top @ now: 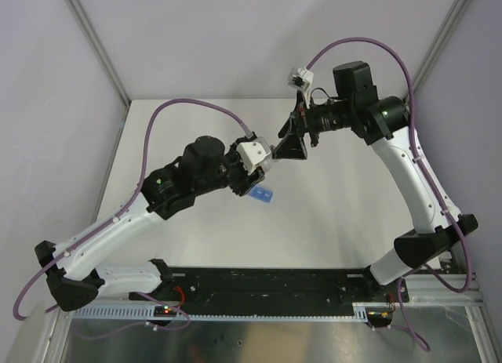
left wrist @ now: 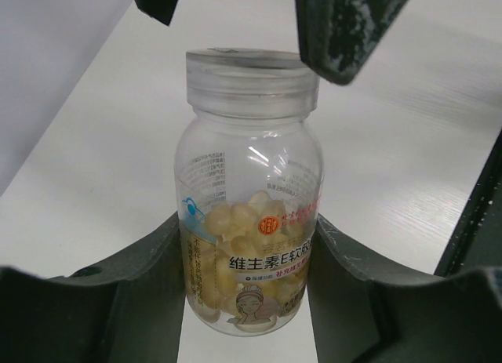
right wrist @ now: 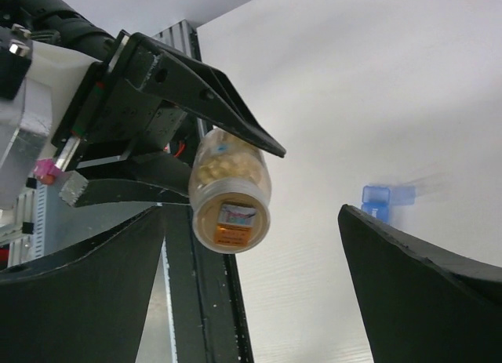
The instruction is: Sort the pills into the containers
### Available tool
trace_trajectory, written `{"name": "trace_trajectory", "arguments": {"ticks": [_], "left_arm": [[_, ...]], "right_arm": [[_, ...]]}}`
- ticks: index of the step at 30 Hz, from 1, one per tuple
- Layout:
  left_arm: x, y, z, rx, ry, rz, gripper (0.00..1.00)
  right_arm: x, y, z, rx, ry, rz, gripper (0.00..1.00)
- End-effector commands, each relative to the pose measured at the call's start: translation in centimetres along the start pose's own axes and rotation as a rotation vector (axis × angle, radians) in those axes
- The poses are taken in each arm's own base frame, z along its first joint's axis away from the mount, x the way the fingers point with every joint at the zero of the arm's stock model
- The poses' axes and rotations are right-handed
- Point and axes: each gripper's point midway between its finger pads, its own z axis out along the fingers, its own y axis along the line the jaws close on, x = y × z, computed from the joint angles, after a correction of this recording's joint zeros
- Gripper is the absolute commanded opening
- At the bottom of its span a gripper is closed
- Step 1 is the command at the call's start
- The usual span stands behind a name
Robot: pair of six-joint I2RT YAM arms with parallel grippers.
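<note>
step: uncapping, judged
left gripper (left wrist: 247, 253): clamping clear plastic pill bottle (left wrist: 249, 183), frame centre
right gripper (right wrist: 251, 245): spread wide, empty
next: close on clear round lid (left wrist: 251, 81), twist

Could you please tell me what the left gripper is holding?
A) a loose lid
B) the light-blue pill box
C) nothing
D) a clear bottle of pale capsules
D: the left gripper clamps the clear bottle, while the pill box lies apart on the table.
</note>
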Motion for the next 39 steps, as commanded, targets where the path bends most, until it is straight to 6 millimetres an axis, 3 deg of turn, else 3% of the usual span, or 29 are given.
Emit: {"name": "trace_trajectory", "arguments": {"ticks": [1, 11, 22, 27, 33, 39], "left_arm": [[-1.4, 1.5, 0.1, -0.087, -0.045, 0.032, 0.0], [-1.4, 1.5, 0.1, -0.093, -0.046, 0.031, 0.0], [-1.6, 0.7, -0.1, -0.045, -0.064, 0.013, 0.0], [-2.6, -2.7, -1.1, 0.191, -0.13, -0.046, 0.0], [-3.5, -8.1, -3.9, 0.585, -0.183, -0.156, 0.0], [-4.5, -9.5, -5.7, 0.736, -0.2, -0.215, 0.0]], "right_arm": [[-0.4, 1.0, 0.8, -0.073, -0.014, 0.005, 0.95], [1.1, 1.1, 2.0, -0.112, 0.025, 0.017, 0.72], [1.6, 1.5, 1.3, -0.101, 0.031, -0.048, 0.26], [1.8, 2.4, 0.1, -0.09, 0.032, -0.189, 0.14], [2.1, 4.7, -1.5, -0.082, 0.04, -0.375, 0.12], [2.3, 5.6, -2.8, -0.043, 0.057, -0.48, 0.13]]}}
